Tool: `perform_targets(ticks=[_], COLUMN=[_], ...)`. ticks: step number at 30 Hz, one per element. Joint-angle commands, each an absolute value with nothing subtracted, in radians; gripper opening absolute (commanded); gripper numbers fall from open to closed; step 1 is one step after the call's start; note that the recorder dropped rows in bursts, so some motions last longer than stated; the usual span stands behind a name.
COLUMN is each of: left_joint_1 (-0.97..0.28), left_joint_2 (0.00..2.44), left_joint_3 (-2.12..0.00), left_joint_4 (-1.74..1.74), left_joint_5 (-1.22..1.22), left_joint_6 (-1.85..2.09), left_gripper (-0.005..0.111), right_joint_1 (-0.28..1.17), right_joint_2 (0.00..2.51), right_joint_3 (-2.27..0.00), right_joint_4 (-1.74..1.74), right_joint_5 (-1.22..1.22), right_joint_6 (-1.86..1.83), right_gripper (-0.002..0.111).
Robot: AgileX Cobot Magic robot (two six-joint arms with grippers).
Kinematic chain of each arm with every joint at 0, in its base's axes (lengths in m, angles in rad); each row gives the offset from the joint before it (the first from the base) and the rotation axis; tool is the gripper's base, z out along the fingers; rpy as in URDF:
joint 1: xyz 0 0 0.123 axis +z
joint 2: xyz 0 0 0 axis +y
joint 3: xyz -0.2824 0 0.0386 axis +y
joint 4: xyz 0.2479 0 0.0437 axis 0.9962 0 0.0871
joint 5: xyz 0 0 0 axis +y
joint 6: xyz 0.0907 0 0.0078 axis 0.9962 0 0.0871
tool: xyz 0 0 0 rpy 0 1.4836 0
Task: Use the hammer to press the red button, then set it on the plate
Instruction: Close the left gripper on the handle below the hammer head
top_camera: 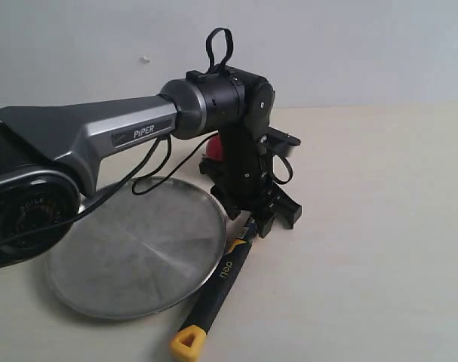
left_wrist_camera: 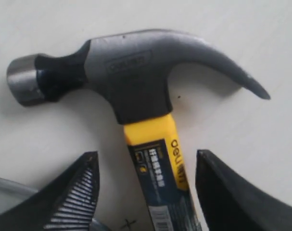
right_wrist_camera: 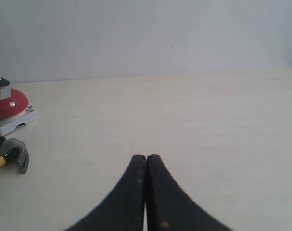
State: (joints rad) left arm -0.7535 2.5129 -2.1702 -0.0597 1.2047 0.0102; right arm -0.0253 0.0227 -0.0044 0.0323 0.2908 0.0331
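Note:
The hammer [top_camera: 218, 280] lies flat on the table beside the plate [top_camera: 130, 260], yellow looped end toward the front. In the left wrist view its dark head [left_wrist_camera: 136, 72] and yellow neck are close up. My left gripper [left_wrist_camera: 146, 156] is open, one finger on each side of the handle just below the neck, with gaps on both sides. In the exterior view the left gripper [top_camera: 265, 215] hangs low over the hammer's head end. The red button [top_camera: 213, 148] peeks out behind the arm and shows as a red dome [right_wrist_camera: 8, 103]. My right gripper [right_wrist_camera: 146, 158] is shut and empty.
The left arm's grey link [top_camera: 100, 132] and a black cable [top_camera: 149, 177] pass over the plate's back edge. The plate's rim [left_wrist_camera: 8, 185] shows in a corner of the left wrist view. Bare cream table [top_camera: 379, 226] stretches to the right.

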Motion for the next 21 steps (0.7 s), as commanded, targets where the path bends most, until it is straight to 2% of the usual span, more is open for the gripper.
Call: perform_targets(ticks=[1,7,8,11,14,21], left_joint_1=[-0.757,-0.757,-0.757,-0.757,-0.757,-0.757], left_joint_2=[2.523,2.558,2.558,2.556,2.556,2.533], left_joint_3=[-2.178,-2.178,-2.178,-2.178,-2.178,-2.178], left_joint_4=[-0.063,-0.063,-0.063,-0.063,-0.061,-0.076], left_joint_5=[1.193,1.199,1.199,1.199,1.183,1.026], left_joint_6=[0.019,0.023,0.023,0.023,0.025,0.021], left_gripper=[0.058,0.058,0.055,0.03,-0.001,0.0], right_joint_1=[-0.031,-0.031,-0.031,-0.031,-0.031,-0.031], right_joint_2=[0.027,0.027,0.027,0.027,0.027,0.027], right_joint_3=[0.0,0.0,0.0,0.0,0.0,0.0], right_joint_4=[0.028,0.028,0.028,0.028,0.028,0.028], right_joint_5=[0.284,0.284,0.284,0.284,0.284,0.284], right_joint_6=[0.03,0.03,0.03,0.03,0.03,0.03], right_gripper=[0.0,0.0,0.0,0.0,0.0,0.0])
